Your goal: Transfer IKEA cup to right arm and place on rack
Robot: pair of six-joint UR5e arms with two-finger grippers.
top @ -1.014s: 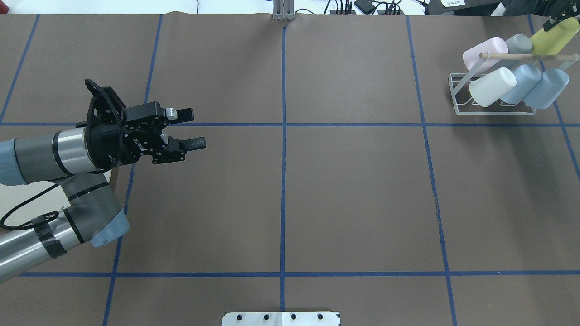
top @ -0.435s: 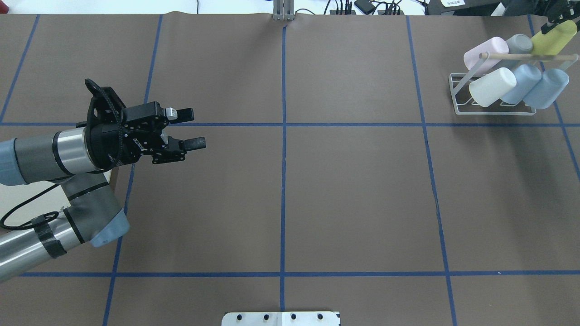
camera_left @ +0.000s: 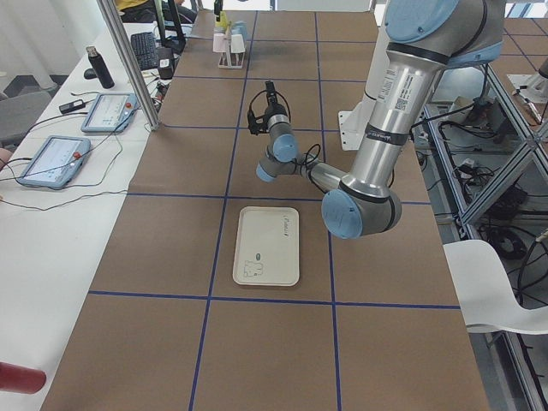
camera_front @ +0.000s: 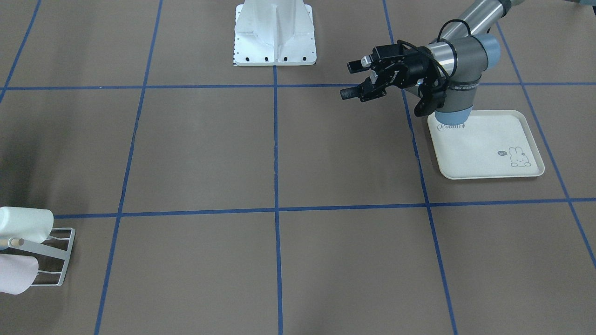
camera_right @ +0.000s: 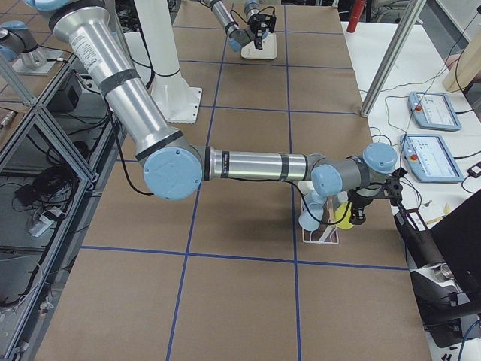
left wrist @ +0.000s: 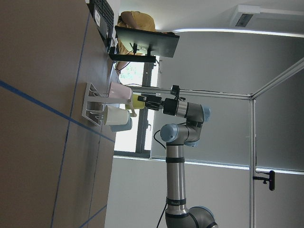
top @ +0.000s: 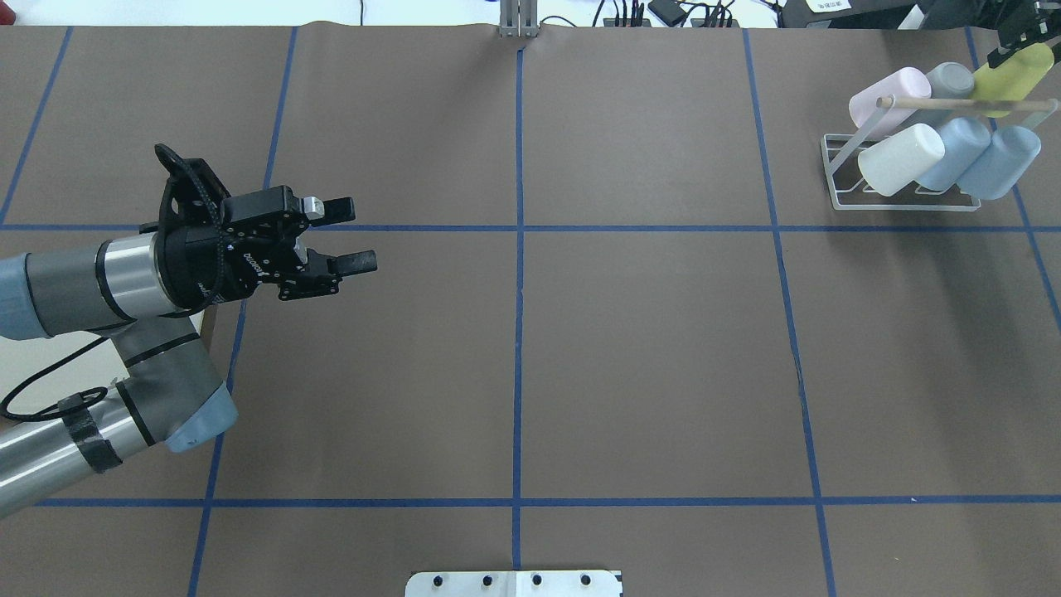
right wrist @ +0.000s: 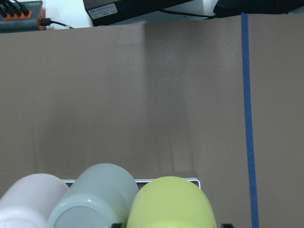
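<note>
Front-facing view: a cream rabbit-print tray (camera_front: 493, 153) lies on the desk (camera_front: 186, 149) beneath the left arm (camera_front: 458, 53). The left gripper (camera_front: 348, 81) has its fingers wide apart.

Overhead: the rack (top: 837, 178), far right, carries 6 cups (top: 902, 157). The right gripper (top: 1014, 38) fingers are opening around the smooth yellow-green IKEA cup (top: 1015, 73) at the rack's far-right end.
</note>
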